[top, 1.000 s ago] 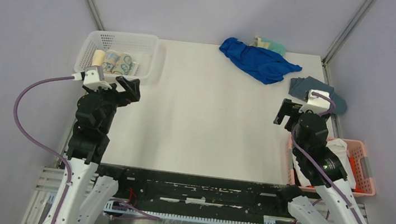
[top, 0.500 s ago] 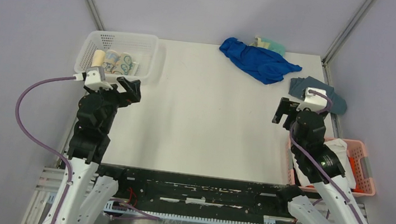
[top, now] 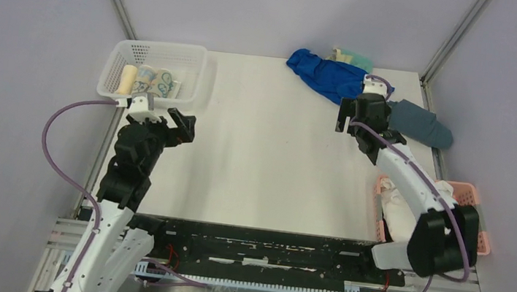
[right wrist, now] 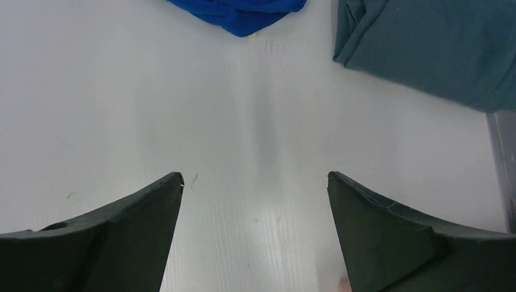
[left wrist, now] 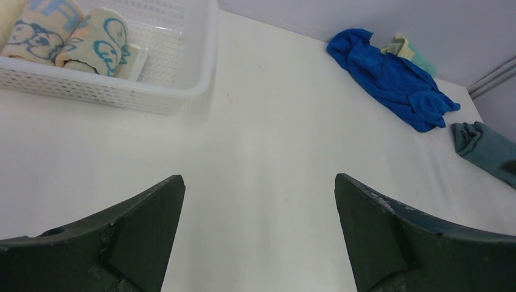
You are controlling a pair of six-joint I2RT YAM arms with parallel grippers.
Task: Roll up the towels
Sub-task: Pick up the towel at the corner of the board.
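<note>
Right gripper [right wrist: 255,177]: your fingers stand wide apart, holding nothing, over bare table [top: 262,154]. The blue towel [right wrist: 242,11] lies just beyond the fingertips, its near edge straight ahead and not touching them. The grey-blue cloth [right wrist: 426,42] lies ahead to the right, also clear of the fingers.

Right arm: you have it stretched long from its base toward the far right corner, with the wrist above the gap between those two cloths.

Yellow-and-teal towel [top: 350,56]: crumpled at the far edge, behind the blue towel and touching it, partly hidden.

Left gripper [left wrist: 258,182]: fingers spread, empty, over bare table. Both towels lie well apart from it, across the table to the far right.

Left arm: folded, forearm raised, with the gripper just off the near right corner of the white basket [top: 201,73], which holds rolled patterned cloths [left wrist: 67,36].

Pink basket [top: 474,196]: at the near right edge, beside the right arm; contents unclear.
</note>
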